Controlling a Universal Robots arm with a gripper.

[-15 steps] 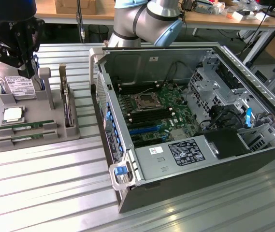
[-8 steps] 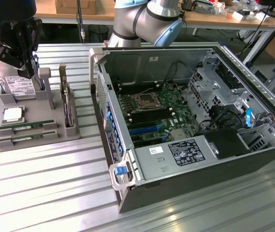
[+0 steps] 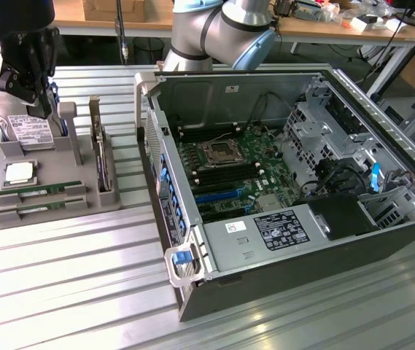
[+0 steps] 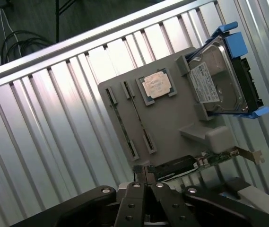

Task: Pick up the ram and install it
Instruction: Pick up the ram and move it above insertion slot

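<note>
Jaws pressed together on nothing, your gripper hangs above the grey tray at the exterior view's left, where both ram sticks lie in their slots, well apart from the open computer case at that view's right.

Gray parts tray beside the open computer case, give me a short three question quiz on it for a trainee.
1. Fill in: the gray tray holds ___ ram sticks.
2. True or false: the claw holds a ram stick.
3. The white-labelled hard drive stands: A in the tray, B on the floor, C in the claw.
Key: 1 two; 2 false; 3 A.
</note>
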